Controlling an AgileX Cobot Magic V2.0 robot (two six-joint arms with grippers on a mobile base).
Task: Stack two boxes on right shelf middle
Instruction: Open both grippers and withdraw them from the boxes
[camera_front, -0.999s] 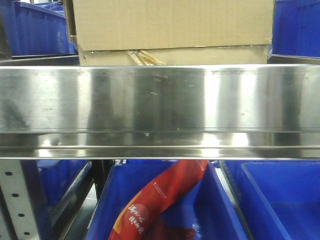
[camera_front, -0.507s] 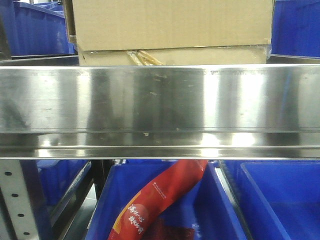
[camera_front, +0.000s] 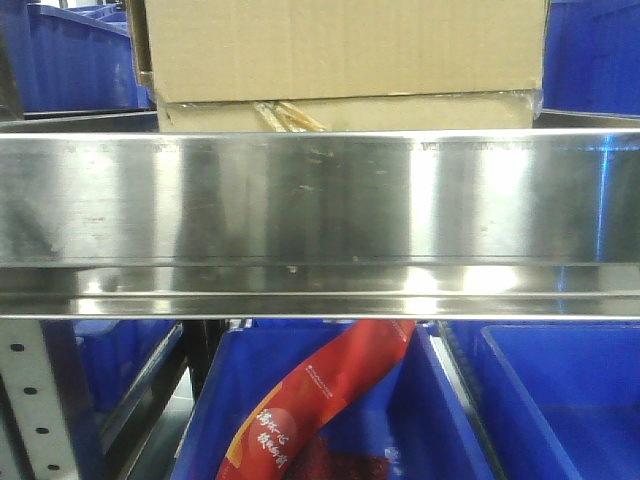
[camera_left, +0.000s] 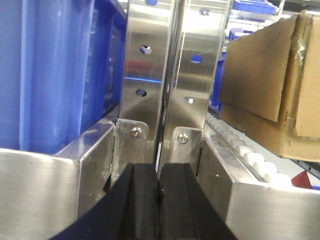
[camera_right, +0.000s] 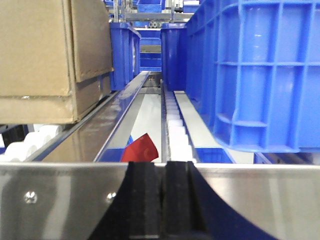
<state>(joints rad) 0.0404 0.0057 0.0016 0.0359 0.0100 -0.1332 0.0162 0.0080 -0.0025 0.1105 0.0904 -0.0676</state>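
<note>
Left gripper: the black rubber-padded left gripper (camera_left: 159, 200) shows at the bottom edge of the left wrist view, its two fingers pressed together with only a thin seam between them and nothing held.
Right gripper: the black rubber-padded right gripper (camera_right: 161, 200) shows at the bottom edge of the right wrist view, fingers likewise closed together and empty.
Arms: neither arm appears in the front view.

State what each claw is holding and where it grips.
Nothing. The left claw and right claw are both shut and empty; one open box sits on the shelf.
</note>
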